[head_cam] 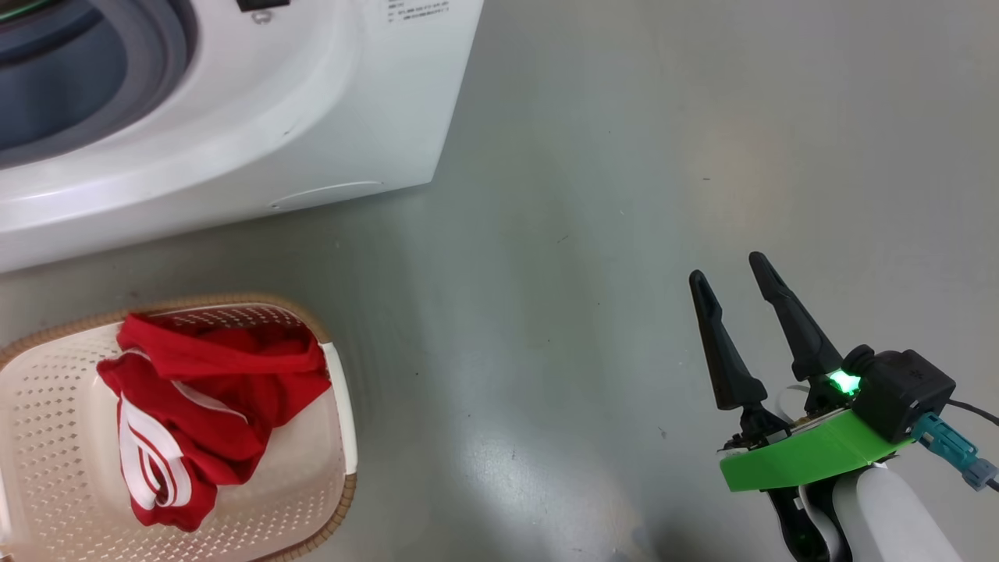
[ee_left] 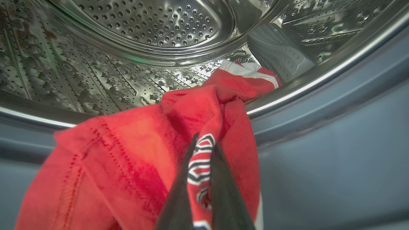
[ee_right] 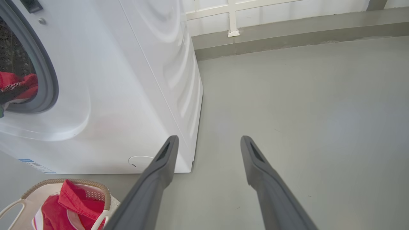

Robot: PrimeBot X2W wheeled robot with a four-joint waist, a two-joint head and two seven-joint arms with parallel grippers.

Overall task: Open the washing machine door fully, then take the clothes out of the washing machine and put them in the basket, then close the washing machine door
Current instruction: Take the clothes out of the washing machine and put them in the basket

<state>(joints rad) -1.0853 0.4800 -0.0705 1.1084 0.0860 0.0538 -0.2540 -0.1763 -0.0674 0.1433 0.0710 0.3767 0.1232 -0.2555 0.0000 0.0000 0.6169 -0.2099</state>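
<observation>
My left claw (ee_left: 206, 142) is clamped tight, its two dark fingers (ee_left: 225, 191) drawn together at the tips with a fold of the clothes (ee_left: 127, 153) pinched between them. My right claw (head_cam: 727, 268) hangs at my lower right, fingers spread wide and holding nothing, pointing up and slightly left from the green wrist bracket (head_cam: 804, 457) on my pale forearm (head_cam: 890, 519).

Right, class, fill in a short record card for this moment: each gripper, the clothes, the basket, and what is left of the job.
left gripper: shut on a red garment that lies across the lip of the drum
right gripper: open, holding nothing, above the floor
basket: on the floor in front of the washing machine
basket contents: a second garment, red with white stripes
left to do: bring the gripped garment out and put it in the basket
</observation>
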